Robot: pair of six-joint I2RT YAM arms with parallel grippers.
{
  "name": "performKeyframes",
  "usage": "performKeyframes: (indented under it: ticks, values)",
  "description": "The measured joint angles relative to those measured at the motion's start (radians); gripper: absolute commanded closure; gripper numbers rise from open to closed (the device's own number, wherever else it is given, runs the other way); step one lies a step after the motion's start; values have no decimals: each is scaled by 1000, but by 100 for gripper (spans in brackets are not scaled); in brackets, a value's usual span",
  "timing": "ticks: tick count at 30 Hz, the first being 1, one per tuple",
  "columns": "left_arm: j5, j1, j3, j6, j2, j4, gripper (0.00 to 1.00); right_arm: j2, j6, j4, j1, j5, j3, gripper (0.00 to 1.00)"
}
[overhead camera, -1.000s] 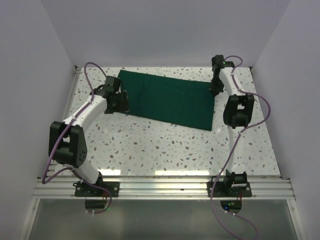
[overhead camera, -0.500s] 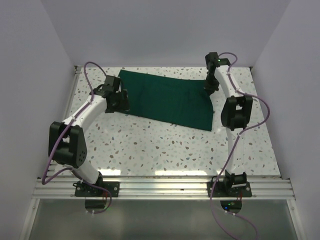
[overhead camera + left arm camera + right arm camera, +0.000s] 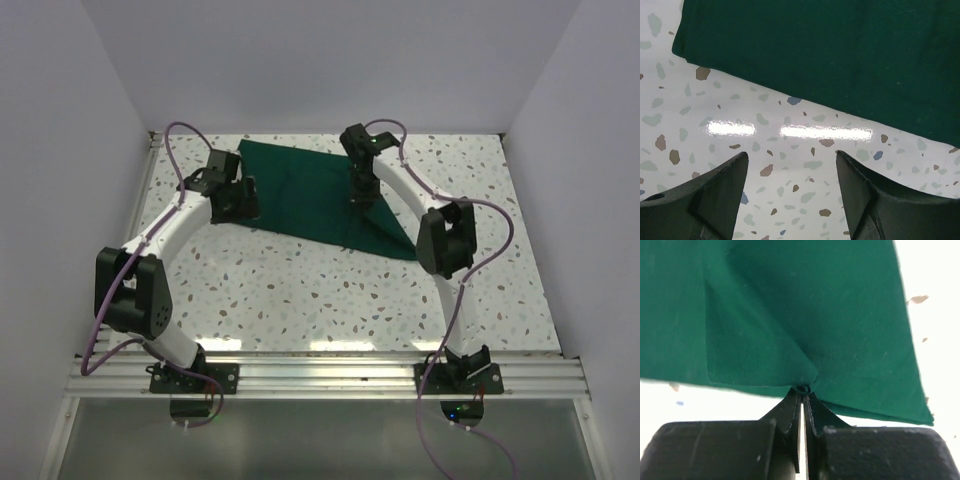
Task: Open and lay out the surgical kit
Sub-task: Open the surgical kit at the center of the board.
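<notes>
The dark green cloth wrap (image 3: 310,195) lies at the back of the table. Its right part is pulled up and folded leftward. My right gripper (image 3: 362,197) is shut on a pinched corner of the cloth (image 3: 802,388) and holds it over the wrap's middle. My left gripper (image 3: 240,203) is open and empty at the wrap's left edge, over bare table, with the cloth's edge (image 3: 805,55) just beyond its fingertips. No steel tray or instruments are in view.
White walls enclose the speckled table (image 3: 300,290) on the left, back and right. An aluminium rail (image 3: 320,375) runs along the near edge by the arm bases.
My right gripper has moved left from the wrap's far right corner to over its middle, dragging the cloth corner with it and folding the right part over. The left arm stayed nearly still.
</notes>
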Motion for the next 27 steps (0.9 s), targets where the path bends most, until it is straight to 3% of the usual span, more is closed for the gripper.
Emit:
performKeyframes:
  ticks: [8, 9, 10, 12, 13, 18, 27]
  values:
    - [27, 0, 24, -1, 0, 4, 25, -189, -37, 102, 133, -117, -297, 100]
    - [29, 0, 33, -1, 0, 5, 26, -224, -39, 133, 156, -149, -355, 66]
    - [31, 0, 40, -1, 1, 5, 25, -255, -36, 148, 176, -178, -403, 46]
    - [34, 0, 54, -2, 3, 9, 26, -295, -47, 154, 216, -219, -466, 25]
    - [35, 0, 60, -2, 5, 10, 26, -301, -53, 153, 231, -227, -478, 21]
    - [45, 0, 65, -4, 17, 12, 26, -269, -89, 109, 235, -194, -414, 17]
    - [50, 0, 65, -5, 19, 14, 26, -26, -106, 33, 216, -158, 96, 20]
